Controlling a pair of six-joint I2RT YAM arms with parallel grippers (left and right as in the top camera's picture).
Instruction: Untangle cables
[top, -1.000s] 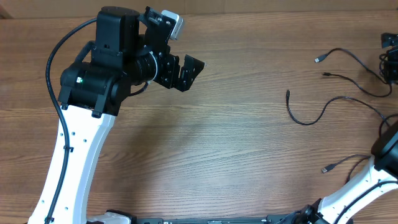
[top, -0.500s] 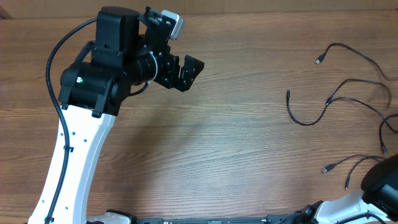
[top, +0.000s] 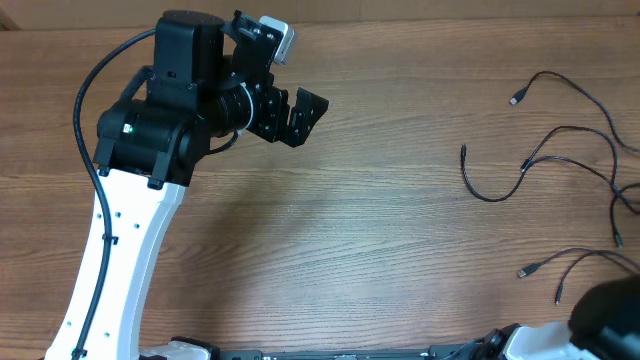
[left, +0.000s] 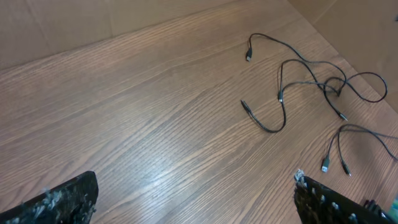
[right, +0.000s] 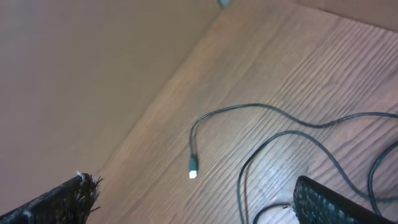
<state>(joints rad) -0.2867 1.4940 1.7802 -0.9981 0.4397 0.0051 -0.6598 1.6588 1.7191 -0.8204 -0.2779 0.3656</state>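
Cables (top: 524, 166) lie fanned out at the 3 o'clock side of the table (top: 360, 230), none of them gripped. Over the last second the right arm has pulled back to the 5 o'clock corner and the strands have shifted. That leaves more crossings, and the left wrist view shows overlaps near the edge, so I judge the untangling unfinished. Most cords run roughly 9-to-3 with plug ends toward 9; one short curved cord points its plug toward 12. At 11 o'clock the left gripper (top: 297, 118) hangs with jaws spread wide, and the right gripper (right: 193, 208) is spread too — both empty.
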